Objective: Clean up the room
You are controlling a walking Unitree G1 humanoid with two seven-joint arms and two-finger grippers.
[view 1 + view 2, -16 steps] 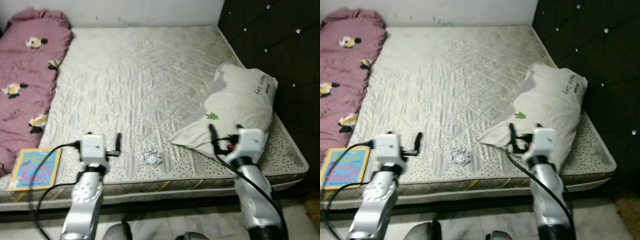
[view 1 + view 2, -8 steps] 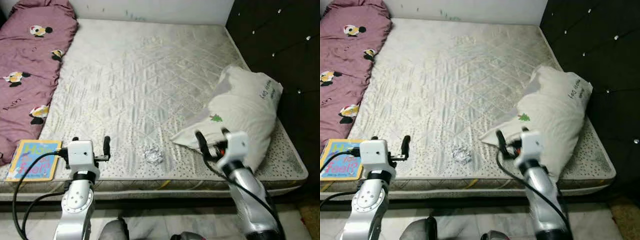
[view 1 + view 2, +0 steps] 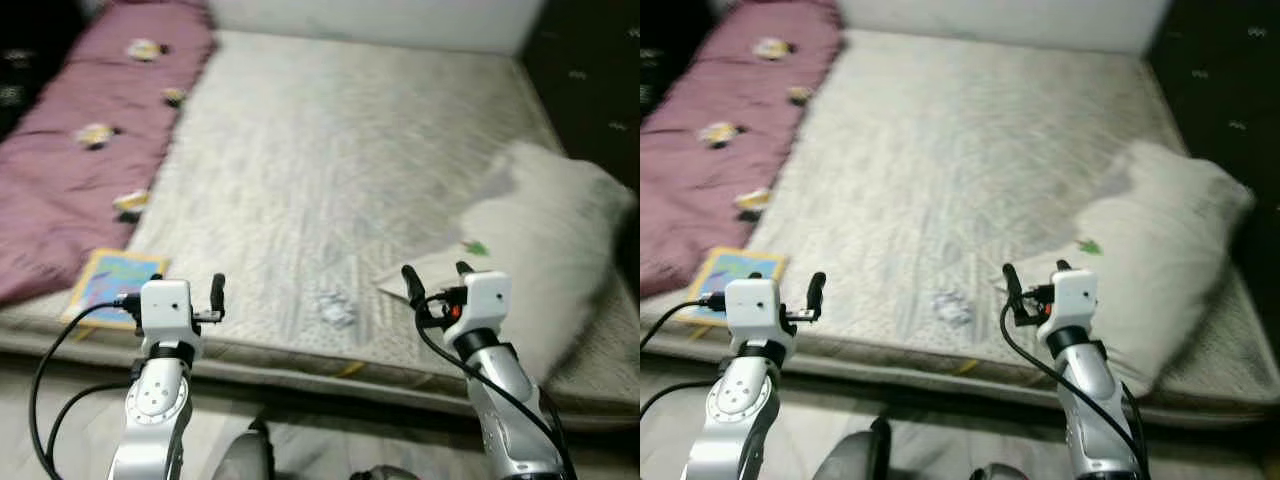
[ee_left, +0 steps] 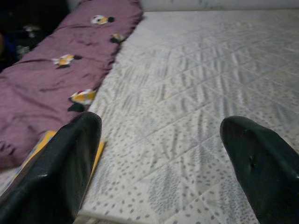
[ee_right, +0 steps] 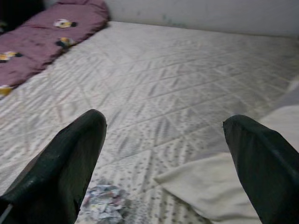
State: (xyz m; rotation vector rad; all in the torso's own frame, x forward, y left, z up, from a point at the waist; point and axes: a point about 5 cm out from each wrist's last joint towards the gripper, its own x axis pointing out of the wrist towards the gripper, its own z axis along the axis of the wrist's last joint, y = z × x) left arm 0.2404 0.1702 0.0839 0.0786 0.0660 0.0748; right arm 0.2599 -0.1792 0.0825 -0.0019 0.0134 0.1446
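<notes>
A small crumpled paper wad (image 3: 335, 308) lies on the bare quilted mattress (image 3: 340, 150) near its front edge; it is also seen as the wad (image 5: 105, 205) in the right wrist view. A colourful book (image 3: 112, 283) rests at the front left corner. A white pillow (image 3: 545, 250) leans at the right. My left gripper (image 3: 185, 288) hovers open over the front edge, right of the book. My right gripper (image 3: 435, 278) is open between the wad and the pillow. Both hold nothing.
A long maroon cushion (image 3: 90, 140) with cartoon prints runs along the bed's left side. A dark tufted headboard (image 3: 590, 60) stands at the right and a white wall behind. The picture is blurred.
The whole picture has shifted and blurred, so the camera has moved. Both arms keep the same raised pose with open fingers. Nothing on the bed has moved.
</notes>
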